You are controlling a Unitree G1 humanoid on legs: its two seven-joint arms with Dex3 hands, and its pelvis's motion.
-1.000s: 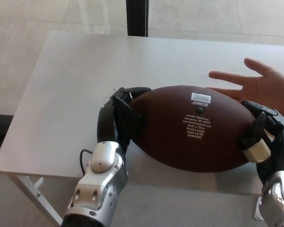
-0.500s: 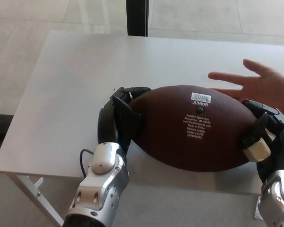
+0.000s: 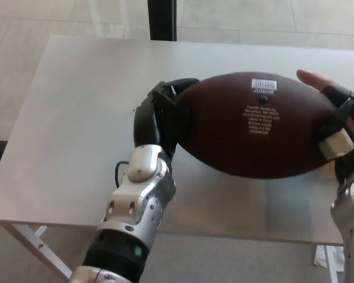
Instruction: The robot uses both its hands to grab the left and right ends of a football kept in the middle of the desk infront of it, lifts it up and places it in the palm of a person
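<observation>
The football (image 3: 256, 124) is now carried higher and further away from the robot's body than it is half a second earlier — it has been moved toward the far right of the desk (image 3: 76, 106), though part of the shift in the picture may be owed to the camera. The ball is clamped end to end: the left hand (image 3: 162, 118) is wrapped around the left tip with its black fingers (image 3: 176, 86) curled over the top, and the right hand (image 3: 342, 138) is pressed against the right tip, so both hands are closed on the ball. Just beyond the right hand, a person's hand (image 3: 318, 79) is seen only as fingertips behind the ball's upper right edge; earlier the open palm is plainly shown to the far side of the ball, and now most of it is hidden. Whether the ball is already touching that palm cannot be told. A soft shadow is cast on the desk beneath the ball, below its right half, which suggests it is held clear of the surface. The lift is judged still under way — what remains after it is for the ball to be settled on the palm and for both hands to be released.
</observation>
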